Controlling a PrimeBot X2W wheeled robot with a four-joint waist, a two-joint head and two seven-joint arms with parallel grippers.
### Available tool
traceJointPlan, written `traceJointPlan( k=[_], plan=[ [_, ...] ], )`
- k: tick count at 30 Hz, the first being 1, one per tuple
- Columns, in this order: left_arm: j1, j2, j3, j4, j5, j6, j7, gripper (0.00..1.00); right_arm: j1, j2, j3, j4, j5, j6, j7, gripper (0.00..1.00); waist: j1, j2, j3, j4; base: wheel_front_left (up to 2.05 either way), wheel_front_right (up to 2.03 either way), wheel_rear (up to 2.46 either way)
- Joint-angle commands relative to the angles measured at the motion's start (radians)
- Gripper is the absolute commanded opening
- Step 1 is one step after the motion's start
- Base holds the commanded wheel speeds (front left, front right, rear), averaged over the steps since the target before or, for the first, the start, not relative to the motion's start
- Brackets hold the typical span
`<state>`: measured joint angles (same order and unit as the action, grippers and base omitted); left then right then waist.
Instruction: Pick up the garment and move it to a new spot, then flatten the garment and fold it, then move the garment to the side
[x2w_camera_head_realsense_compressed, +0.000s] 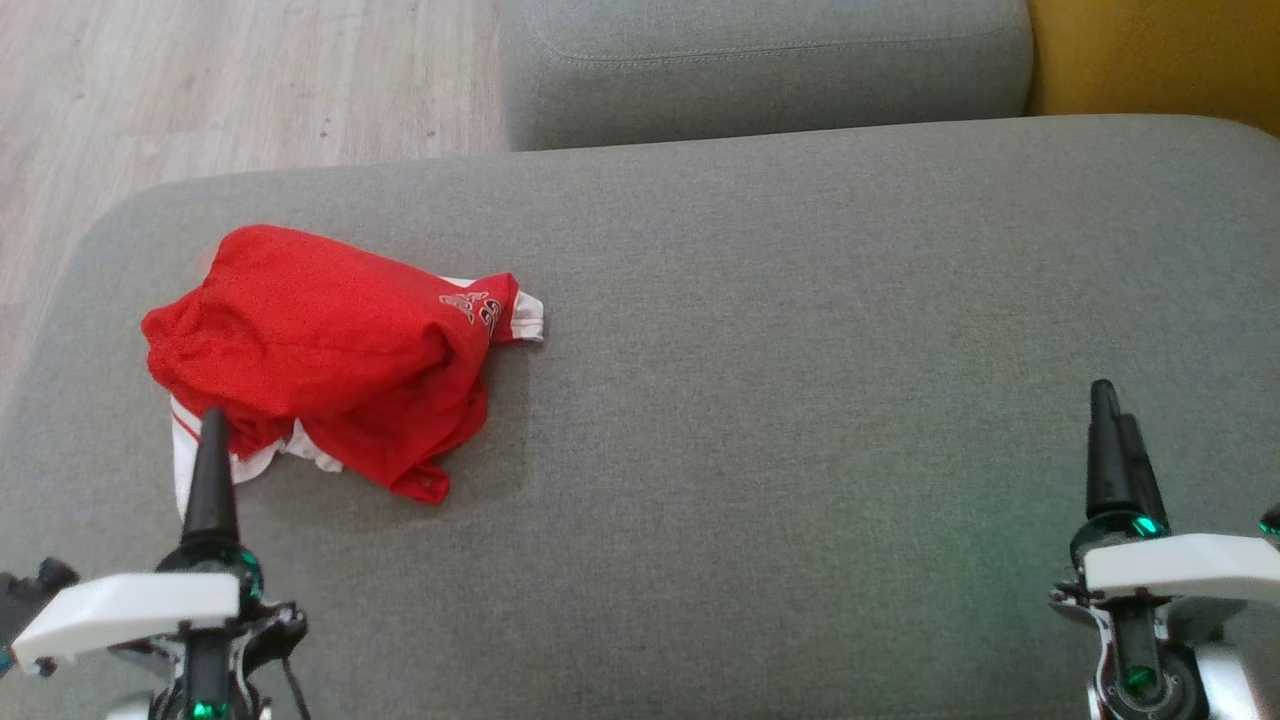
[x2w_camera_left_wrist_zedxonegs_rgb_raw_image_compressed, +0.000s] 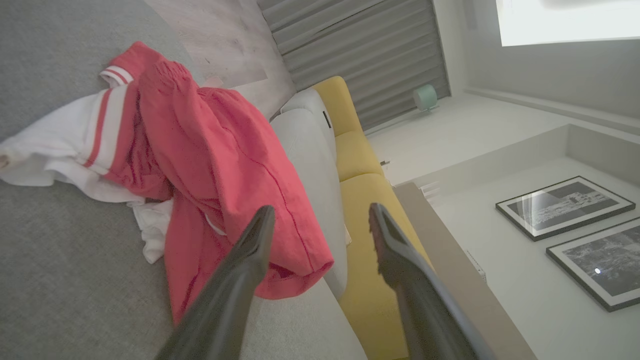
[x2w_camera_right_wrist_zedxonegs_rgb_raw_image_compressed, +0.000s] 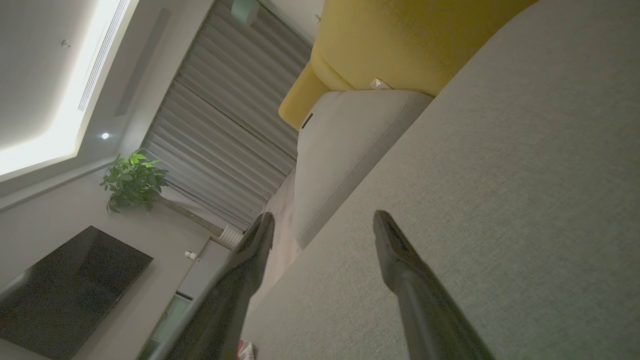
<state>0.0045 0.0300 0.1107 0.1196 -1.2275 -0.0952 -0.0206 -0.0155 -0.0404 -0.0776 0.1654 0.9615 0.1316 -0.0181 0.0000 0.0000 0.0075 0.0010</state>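
Red garment with white striped trim, crumpled in a loose heap, lying on grey cushion's left part

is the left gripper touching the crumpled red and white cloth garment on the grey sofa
Cannot tell. In head and left wrist views the open left gripper overlaps the red garment; neither shows a gap or press.
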Motion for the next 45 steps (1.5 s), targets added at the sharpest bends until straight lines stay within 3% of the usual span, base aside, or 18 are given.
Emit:
traceJointPlan(
  k=[1,26,45],
  plan=[
    [-0.038,0.013,0.001,-0.058,0.049,0.007,-0.014,1.00,-0.053,-0.006,0.014,-0.048,-0.052,0.000,-0.015,1.00,0.0000,0.0000,0.001,0.000,0.00,0.00,0.00],
    [-0.017,0.019,-0.154,-0.145,0.544,0.075,-0.084,1.00,-0.051,-0.007,0.072,-0.061,-0.446,-0.001,-0.086,1.00,0.0000,0.0000,0.007,0.000,0.00,0.00,0.00],
    [-0.014,0.081,-0.264,-0.185,0.801,0.211,-0.140,1.00,-0.051,-0.008,0.093,-0.093,-0.703,-0.001,-0.142,1.00,0.0000,0.0000,0.012,0.002,0.00,0.00,0.00]
  ],
)
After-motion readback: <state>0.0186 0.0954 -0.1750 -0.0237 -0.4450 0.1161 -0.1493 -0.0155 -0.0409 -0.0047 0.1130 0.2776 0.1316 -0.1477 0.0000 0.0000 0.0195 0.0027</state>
